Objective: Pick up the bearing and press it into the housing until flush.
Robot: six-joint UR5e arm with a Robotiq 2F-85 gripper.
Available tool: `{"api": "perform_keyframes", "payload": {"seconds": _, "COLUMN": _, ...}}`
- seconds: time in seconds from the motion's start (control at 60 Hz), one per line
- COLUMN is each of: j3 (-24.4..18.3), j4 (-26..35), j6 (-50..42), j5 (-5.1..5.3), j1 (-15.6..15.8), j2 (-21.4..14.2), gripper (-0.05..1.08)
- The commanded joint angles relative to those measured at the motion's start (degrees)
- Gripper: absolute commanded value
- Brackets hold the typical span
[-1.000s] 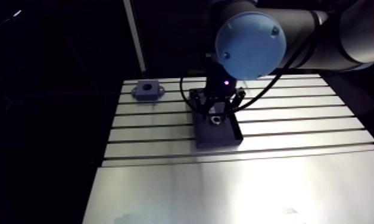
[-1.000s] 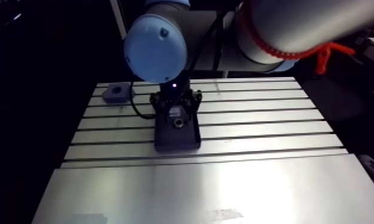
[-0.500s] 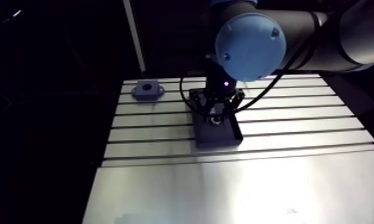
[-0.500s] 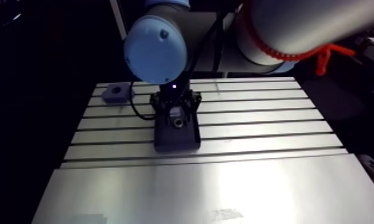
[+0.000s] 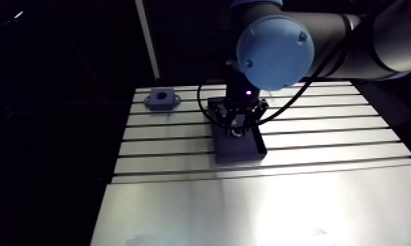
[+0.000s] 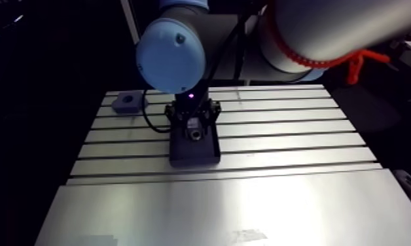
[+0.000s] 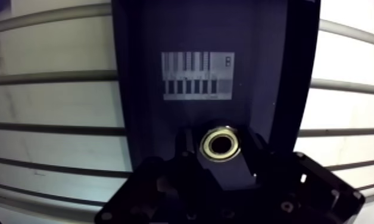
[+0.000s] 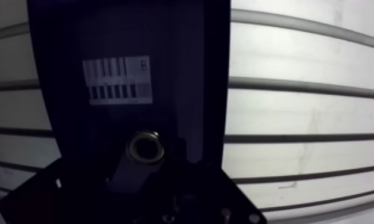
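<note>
Bearing, a brass-coloured ring with its bore facing up, is seen in the wrist view lying in a dark tray, directly under the gripper. The gripper's dark tip crowds it closely on both sides, at 3 and 9 o'clock of the ring. Whether the jaws are clamped on the ring or merely stand beside it cannot be told, as everything around it is black. Ahead of the gripper, a pale label of bars is seen on the tray floor. The tray rests on the table, across its slots. In the arm view, the housing, a small grey block with a hole on top, is found well apart from the tray at about 10 o'clock, near the table's far edge.
</note>
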State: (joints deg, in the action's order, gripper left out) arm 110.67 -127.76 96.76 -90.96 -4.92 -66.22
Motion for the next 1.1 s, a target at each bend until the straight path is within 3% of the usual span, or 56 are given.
{"api": "perform_keyframes", "payload": {"seconds": 0.017, "j3": 0.03, "j4": 0.0, "j6": 0.05, "j5": 0.04, "j1": -0.09, "j2": 0.0, "gripper": 0.49}}
{"api": "perform_keyframes", "payload": {"seconds": 0.7, "j3": 0.03, "j4": 0.0, "j6": 0.05, "j5": 0.05, "j1": -0.18, "j2": 0.0, "gripper": 0.59}}
{"api": "perform_keyframes", "payload": {"seconds": 1.0, "j3": -0.3, "j4": 0.91, "j6": 0.05, "j5": -0.11, "j1": 0.16, "j2": -1.28, "gripper": 0.68}}
{"api": "perform_keyframes", "payload": {"seconds": 1.1, "j3": -1.8, "j4": 4.14, "j6": 0.05, "j5": 0.04, "j1": 0.34, "j2": -3.35, "gripper": 0.71}}
